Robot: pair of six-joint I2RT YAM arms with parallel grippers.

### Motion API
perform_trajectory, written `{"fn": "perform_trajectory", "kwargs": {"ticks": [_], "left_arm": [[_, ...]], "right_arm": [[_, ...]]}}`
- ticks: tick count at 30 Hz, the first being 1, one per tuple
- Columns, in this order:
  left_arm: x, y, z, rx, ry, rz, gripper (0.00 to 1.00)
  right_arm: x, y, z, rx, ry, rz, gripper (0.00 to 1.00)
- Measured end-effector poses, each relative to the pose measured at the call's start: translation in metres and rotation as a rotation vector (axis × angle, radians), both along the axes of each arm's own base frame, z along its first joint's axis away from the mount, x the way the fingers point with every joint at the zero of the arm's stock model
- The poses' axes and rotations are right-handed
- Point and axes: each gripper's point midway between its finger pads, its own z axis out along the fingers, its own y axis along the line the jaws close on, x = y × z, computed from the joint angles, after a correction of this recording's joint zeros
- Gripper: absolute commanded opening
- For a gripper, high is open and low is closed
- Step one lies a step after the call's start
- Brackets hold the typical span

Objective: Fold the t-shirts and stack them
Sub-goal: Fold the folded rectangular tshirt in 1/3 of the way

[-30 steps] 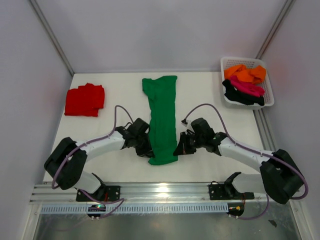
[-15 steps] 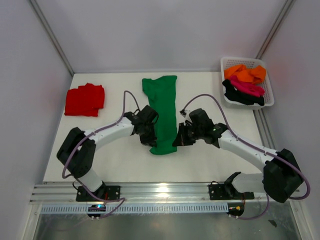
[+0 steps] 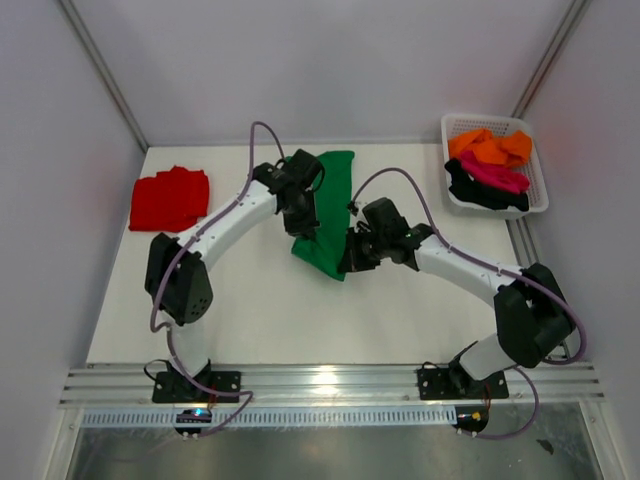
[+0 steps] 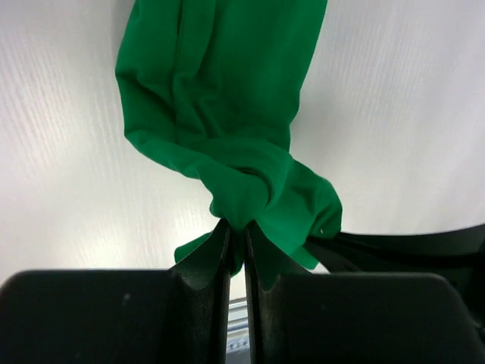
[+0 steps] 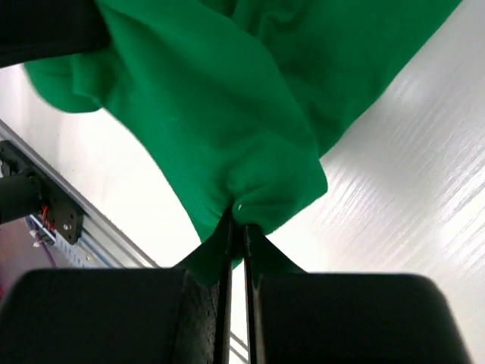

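Green t-shirt (image 3: 335, 180): laid lengthwise mid-table (image 3: 250, 300), its far end flat, its near end lifted and doubled back over the rest.
Left gripper (image 4: 236, 241): clenched on a bunched near corner of the shirt, the cloth pinched between the tips.
Right gripper (image 5: 236, 226): likewise clamped on the opposite near corner, a pucker of cloth caught at the tips.
Reason for the hold: both near corners are judged to be gripped so that the hem can be carried level toward the far end, halving the strip.
Shirt relative to claws: directly ahead of both pairs of tips; the lifted fold is spanned between them.
Red t-shirt (image 3: 170, 198): folded at the far left, judged to be the stack's base.
Basket (image 3: 537, 175): unfolded shirts (image 3: 490, 165) are held there, well apart from both claws.
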Motion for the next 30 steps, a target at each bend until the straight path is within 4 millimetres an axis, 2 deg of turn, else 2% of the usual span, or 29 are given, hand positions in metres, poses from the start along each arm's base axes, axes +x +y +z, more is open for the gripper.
{"fn": "perform_trajectory", "kwargs": {"ticks": [5,9,14,18,22,30], "left_arm": [[0.006,0.006,0.003,0.03,0.01,-0.008,0.09],[0.01,0.018,-0.007,0.062,0.039,0.008,0.09],[0.018,0.024,-0.016,0.091,0.06,0.029,0.09],[0.027,0.025,-0.018,0.099,0.055,0.039,0.09],[0.035,0.028,-0.02,0.101,0.055,0.054,0.09],[0.043,0.031,-0.038,0.11,0.096,0.065,0.09]], "right_arm": [[0.024,-0.003,-0.006,-0.022,-0.01,-0.016,0.03],[0.056,-0.014,-0.006,-0.038,-0.007,-0.066,0.03],[0.107,-0.018,0.011,-0.031,-0.04,-0.111,0.03],[0.131,-0.013,0.025,-0.032,-0.067,-0.106,0.03],[0.138,-0.011,0.022,-0.048,-0.057,-0.095,0.03],[0.132,-0.014,0.013,-0.065,-0.028,-0.09,0.03]]}}
